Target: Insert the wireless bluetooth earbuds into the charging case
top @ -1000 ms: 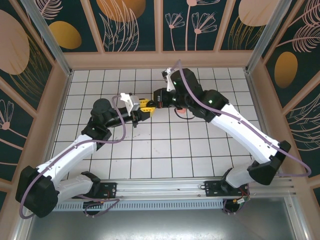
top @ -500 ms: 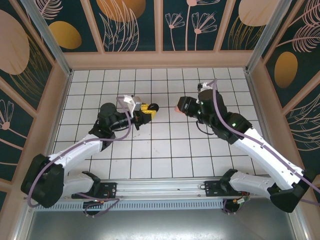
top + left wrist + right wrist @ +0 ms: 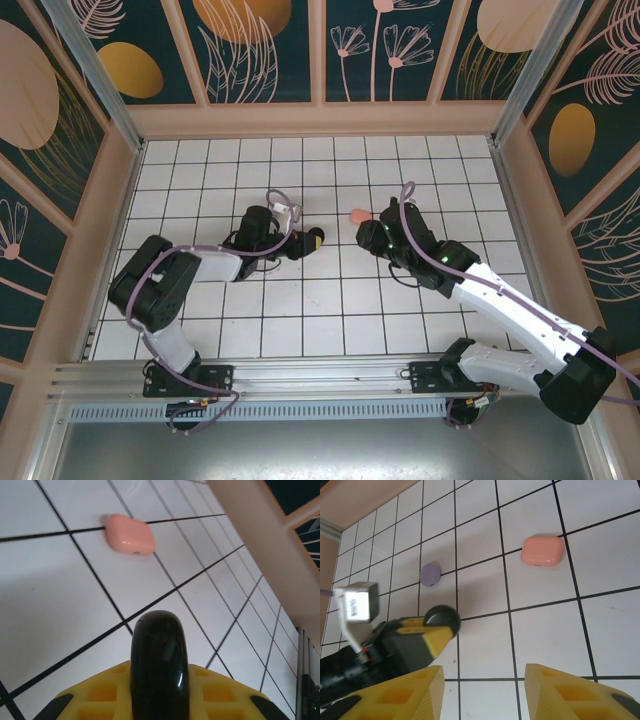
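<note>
Right gripper (image 3: 482, 692) has pulled back right, jaws spread and empty, while left gripper (image 3: 300, 243) stays pinched on the black case (image 3: 160, 665), so that insertion looks done.

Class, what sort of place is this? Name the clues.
Probably a robotics test cell: white gridded table, printed wall panels around it, left arm and right arm on a metal rail.

Bright, even light covers the white tiled surface (image 3: 330, 300), with soft faint shadows, a small glint on the black charging case (image 3: 160, 650) and the left jaws blurred at 6 o'clock.
</note>
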You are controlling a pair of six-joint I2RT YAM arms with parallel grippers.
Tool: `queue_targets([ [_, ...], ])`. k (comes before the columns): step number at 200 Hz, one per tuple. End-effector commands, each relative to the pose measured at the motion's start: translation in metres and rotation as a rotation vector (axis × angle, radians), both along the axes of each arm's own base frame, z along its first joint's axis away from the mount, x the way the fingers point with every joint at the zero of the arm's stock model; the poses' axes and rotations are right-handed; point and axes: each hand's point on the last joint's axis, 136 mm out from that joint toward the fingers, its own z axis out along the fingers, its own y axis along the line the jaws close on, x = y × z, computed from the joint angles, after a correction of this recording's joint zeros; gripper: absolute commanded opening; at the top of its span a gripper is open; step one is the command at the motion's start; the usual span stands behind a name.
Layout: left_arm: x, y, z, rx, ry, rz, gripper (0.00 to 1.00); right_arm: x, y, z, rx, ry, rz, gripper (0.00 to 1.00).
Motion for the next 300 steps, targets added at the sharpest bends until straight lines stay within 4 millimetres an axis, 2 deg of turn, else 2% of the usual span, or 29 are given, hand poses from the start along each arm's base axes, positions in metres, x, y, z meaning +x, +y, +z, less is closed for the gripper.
queue_targets([
  [1, 0.016, -0.006, -0.012, 0.013, 0.090, 0.031, 0.07, 0.006, 0.000, 0.007, 0.027, -0.032, -0.028, 0.47],
  [44, 0.023, -0.009, -0.051, 0.081, 0.201, 0.044, 0.16, 0.008, 0.001, 0.011, 0.025, -0.043, -0.026, 0.49],
  [83, 0.024, -0.005, -0.063, 0.137, 0.216, 0.046, 0.34, 0.010, 0.000, 0.018, 0.018, -0.058, -0.026, 0.51],
  [95, 0.025, -0.003, -0.062, 0.153, 0.205, 0.051, 0.45, 0.010, 0.000, 0.022, 0.017, -0.065, -0.024, 0.52],
  [111, 0.028, 0.002, -0.056, 0.185, 0.179, 0.064, 0.64, 0.011, -0.002, 0.029, 0.015, -0.076, -0.024, 0.55],
  [118, 0.029, 0.005, -0.053, 0.199, 0.164, 0.071, 0.74, 0.011, -0.003, 0.032, 0.015, -0.082, -0.026, 0.55],
  [122, 0.030, 0.007, -0.050, 0.208, 0.159, 0.074, 0.85, 0.012, -0.004, 0.034, 0.012, -0.086, -0.027, 0.57],
  [124, 0.030, 0.008, -0.049, 0.212, 0.155, 0.076, 0.95, 0.012, -0.005, 0.035, 0.013, -0.088, -0.028, 0.58],
  [127, 0.031, 0.009, -0.046, 0.218, 0.148, 0.080, 0.98, 0.012, -0.006, 0.037, 0.012, -0.090, -0.032, 0.60],
  [136, 0.033, 0.015, -0.039, 0.237, 0.129, 0.092, 0.99, 0.013, -0.011, 0.041, 0.003, -0.103, -0.038, 0.65],
  [150, 0.037, 0.027, -0.021, 0.257, 0.092, 0.114, 0.99, 0.015, -0.022, 0.049, -0.012, -0.126, -0.064, 0.80],
  [163, 0.041, 0.040, 0.001, 0.269, 0.046, 0.143, 0.99, 0.018, -0.037, 0.055, -0.038, -0.150, -0.102, 0.98],
  [180, 0.045, 0.058, 0.041, 0.283, -0.054, 0.197, 0.99, 0.026, -0.060, 0.064, -0.089, -0.203, -0.164, 0.99],
  [194, 0.048, 0.075, 0.075, 0.302, -0.152, 0.255, 0.99, 0.036, -0.088, 0.062, -0.176, -0.244, -0.256, 0.99],
  [207, 0.049, 0.094, 0.104, 0.332, -0.250, 0.330, 0.99, 0.046, -0.118, 0.052, -0.268, -0.269, -0.367, 0.99],
  [214, 0.049, 0.103, 0.118, 0.349, -0.310, 0.366, 0.99, 0.048, -0.128, 0.046, -0.309, -0.288, -0.413, 0.99],
  [219, 0.048, 0.111, 0.128, 0.359, -0.356, 0.397, 0.99, 0.053, -0.146, 0.042, -0.339, -0.309, -0.488, 0.99],
  [234, 0.043, 0.134, 0.153, 0.391, -0.494, 0.488, 0.99, 0.058, -0.171, 0.026, -0.413, -0.381, -0.574, 0.99],
  [249, 0.033, 0.159, 0.169, 0.421, -0.631, 0.588, 0.99, 0.062, -0.189, 0.005, -0.455, -0.415, -0.610, 0.99],
  [250, 0.031, 0.161, 0.164, 0.433, -0.628, 0.590, 0.99, 0.063, -0.190, 0.004, -0.456, -0.416, -0.613, 0.99],
  [266, 0.021, 0.190, 0.174, 0.470, -0.738, 0.698, 0.99, 0.064, -0.214, -0.017, -0.497, -0.415, -0.668, 0.99],
  [287, 0.013, 0.229, 0.174, 0.519, -0.793, 0.828, 0.99, 0.067, -0.235, -0.039, -0.514, -0.435, -0.684, 0.99],
  [300, 0.009, 0.252, 0.166, 0.551, -0.803, 0.895, 0.99, 0.069, -0.246, -0.050, -0.520, -0.442, -0.693, 0.99],
])
